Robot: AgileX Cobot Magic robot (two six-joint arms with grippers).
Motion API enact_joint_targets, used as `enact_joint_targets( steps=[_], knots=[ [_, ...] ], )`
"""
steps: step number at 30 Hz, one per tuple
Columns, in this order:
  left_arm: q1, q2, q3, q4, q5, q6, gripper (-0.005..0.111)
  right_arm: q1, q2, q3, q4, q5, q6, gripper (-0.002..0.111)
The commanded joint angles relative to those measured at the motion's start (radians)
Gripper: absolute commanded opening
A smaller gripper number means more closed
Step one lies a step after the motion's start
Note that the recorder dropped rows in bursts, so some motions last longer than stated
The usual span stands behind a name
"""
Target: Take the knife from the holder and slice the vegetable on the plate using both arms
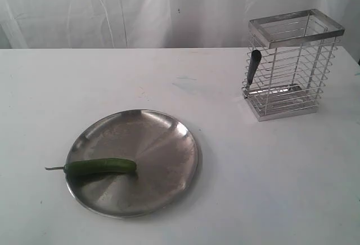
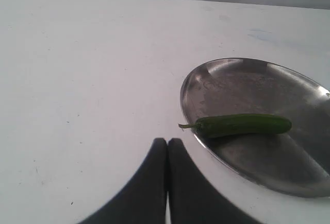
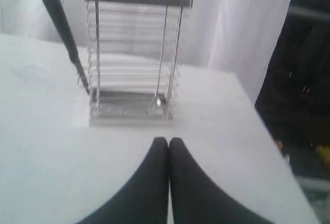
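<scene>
The green vegetable [image 1: 101, 166] lies on the left part of the steel plate [image 1: 169, 143], its stem tail poking over the rim. The wire holder [image 1: 292, 65] stands at the back right. The knife's black handle [image 1: 253, 67] leans out at its left side; the blade is hidden. Neither arm shows in the exterior view. My left gripper [image 2: 167, 141] is shut and empty over the bare table, a short way from the vegetable [image 2: 242, 125] and the plate [image 2: 309, 177]. My right gripper [image 3: 168, 140] is shut and empty, facing the holder [image 3: 134, 54] and knife handle [image 3: 62, 23].
A white table [image 1: 270, 188] carries everything, with a white curtain [image 1: 140, 8] behind it. The table's edge and a dark area [image 3: 304, 80] lie beyond the holder in the right wrist view.
</scene>
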Motion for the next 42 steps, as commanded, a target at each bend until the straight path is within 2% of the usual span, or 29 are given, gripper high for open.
enact_joint_targets(
  steps=[1, 6, 9, 10, 11, 12, 14, 15, 16, 17, 19, 20, 22, 23, 25, 28, 30, 33, 38, 42],
  knots=[
    [-0.003, -0.004, 0.005, -0.005, 0.000, -0.008, 0.000, -0.006, 0.001, -0.004, 0.044, -0.230, 0.051, 0.000],
    [-0.003, -0.004, 0.005, -0.005, 0.000, -0.008, 0.000, -0.006, 0.001, -0.004, 0.191, -0.450, 0.395, 0.000],
    [-0.003, -0.004, 0.005, -0.005, 0.000, -0.008, 0.000, -0.006, 0.001, -0.004, 0.208, -0.529, 0.702, 0.000],
    [-0.003, -0.004, 0.005, -0.005, 0.000, -0.008, 0.000, -0.006, 0.001, -0.004, 0.235, -0.648, 0.891, 0.000],
    [-0.003, -0.004, 0.005, -0.005, 0.000, -0.008, 0.000, -0.006, 0.003, -0.004, 0.254, -0.760, 0.985, 0.000],
    [-0.003, -0.004, 0.005, -0.005, 0.000, -0.008, 0.000, -0.006, 0.011, -0.009, 0.307, -1.030, 1.135, 0.000],
    [-0.003, -0.004, 0.005, -0.005, 0.000, -0.008, 0.000, -0.006, 0.047, -0.136, 0.378, -1.285, 1.220, 0.000],
    [-0.003, -0.004, 0.005, -0.005, 0.000, -0.008, 0.000, -0.006, 0.062, -0.206, 0.380, -1.301, 1.223, 0.000],
    [-0.003, -0.004, 0.005, -0.005, 0.000, -0.008, 0.000, -0.006, 0.096, -0.358, 0.324, -1.252, 1.164, 0.000],
    [-0.003, -0.004, 0.005, -0.005, 0.000, -0.008, 0.000, -0.006, 0.119, -0.432, 0.260, -1.183, 1.074, 0.000],
    [-0.003, -0.004, 0.005, -0.005, 0.000, -0.008, 0.000, -0.006, 0.224, -0.628, -0.020, -0.729, 0.429, 0.000],
    [-0.003, -0.004, 0.005, -0.005, 0.000, -0.008, 0.000, -0.006, 0.285, -0.676, -0.091, -0.485, 0.259, 0.000],
    [-0.003, -0.004, 0.005, -0.005, 0.000, -0.008, 0.000, -0.006, 0.441, -0.702, -0.086, -0.192, 0.110, 0.000],
    [-0.003, -0.004, 0.005, -0.005, 0.000, -0.008, 0.000, -0.006, 0.523, -0.691, -0.086, -0.091, 0.076, 0.000],
    [-0.003, -0.004, 0.005, -0.005, 0.000, -0.008, 0.000, -0.006, 0.694, -0.661, -0.086, -0.006, 0.074, 0.000],
    [-0.003, -0.004, 0.005, -0.005, 0.000, -0.008, 0.000, -0.006, 0.910, -0.652, -0.062, 0.099, 0.255, 0.000],
    [-0.003, -0.004, 0.005, -0.005, 0.000, -0.008, 0.000, -0.006, 1.000, -0.652, -0.044, 0.159, 0.289, 0.000],
    [-0.003, -0.004, 0.005, -0.005, 0.000, -0.008, 0.000, -0.005, 1.096, -0.660, -0.033, 0.271, 0.275, 0.000],
    [-0.003, -0.004, 0.005, -0.005, 0.000, -0.008, 0.000, 0.025, 1.203, -0.742, -0.003, 0.572, 0.172, 0.000],
    [-0.003, -0.004, 0.005, -0.005, 0.000, -0.008, 0.000, 0.074, 1.239, -0.794, 0.066, 0.652, 0.116, 0.000]
  ],
)
